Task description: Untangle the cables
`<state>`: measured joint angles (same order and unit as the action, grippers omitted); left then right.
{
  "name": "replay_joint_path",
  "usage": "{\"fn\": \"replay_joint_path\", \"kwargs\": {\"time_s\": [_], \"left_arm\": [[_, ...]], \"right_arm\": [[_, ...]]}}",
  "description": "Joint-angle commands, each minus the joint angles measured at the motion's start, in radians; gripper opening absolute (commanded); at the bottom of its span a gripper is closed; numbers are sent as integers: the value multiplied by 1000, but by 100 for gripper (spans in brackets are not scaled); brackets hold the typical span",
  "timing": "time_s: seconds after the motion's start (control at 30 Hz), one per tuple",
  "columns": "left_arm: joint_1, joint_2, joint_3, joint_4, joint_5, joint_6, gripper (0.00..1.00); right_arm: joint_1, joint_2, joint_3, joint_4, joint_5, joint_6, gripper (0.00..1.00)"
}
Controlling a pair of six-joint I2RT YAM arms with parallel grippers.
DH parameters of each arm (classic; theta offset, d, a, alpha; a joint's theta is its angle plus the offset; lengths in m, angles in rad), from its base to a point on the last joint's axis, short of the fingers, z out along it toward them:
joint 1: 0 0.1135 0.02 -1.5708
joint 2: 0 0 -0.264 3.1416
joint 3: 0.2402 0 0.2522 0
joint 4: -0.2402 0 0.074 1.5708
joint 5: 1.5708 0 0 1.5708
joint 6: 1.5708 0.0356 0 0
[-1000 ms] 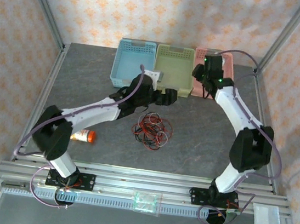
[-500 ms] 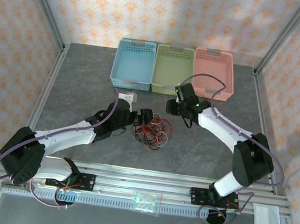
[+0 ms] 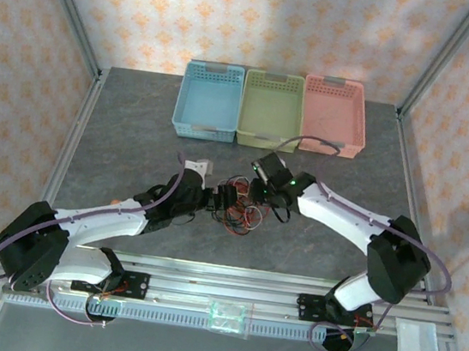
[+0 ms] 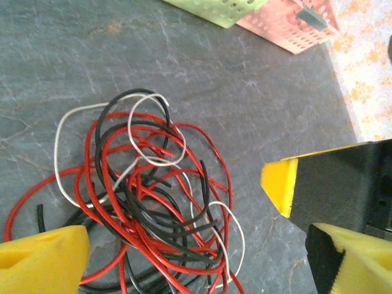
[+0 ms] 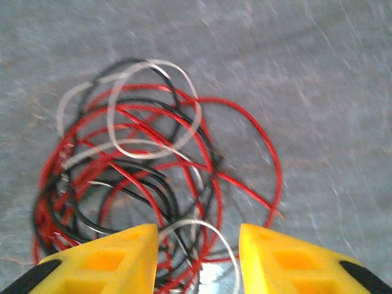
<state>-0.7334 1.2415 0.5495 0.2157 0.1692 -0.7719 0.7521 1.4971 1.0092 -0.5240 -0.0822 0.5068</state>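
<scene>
Red, black, whitish cables knotted on worktop, under left pincer (spread wide) and right pincer (half-spread, nothing pinched). Step: first grasp. Next: pinch separate strands, pull apart.

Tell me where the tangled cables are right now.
In the top view the cables lie near the middle of the grey table, on the near side of the green basket, between the left gripper and the right gripper.
</scene>
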Motion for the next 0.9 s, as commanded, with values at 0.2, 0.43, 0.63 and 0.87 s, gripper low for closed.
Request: {"fn": "replay_joint_path", "kwargs": {"time_s": [0.2, 0.43, 0.63, 0.87], "left_arm": [[-27, 55, 13, -30, -82, -16, 92], [-48, 124, 78, -114, -163, 8, 97], [-53, 144, 77, -102, -159, 7, 99], [-64, 164, 92, -78, -123, 29, 99]], "right_arm": [[-14, -104, -175, 34, -134, 103, 37], [-27, -138, -264, 180, -227, 180, 36], [-27, -135, -297, 220, -205, 227, 35], [-27, -85, -298, 243, -195, 239, 34]]}}
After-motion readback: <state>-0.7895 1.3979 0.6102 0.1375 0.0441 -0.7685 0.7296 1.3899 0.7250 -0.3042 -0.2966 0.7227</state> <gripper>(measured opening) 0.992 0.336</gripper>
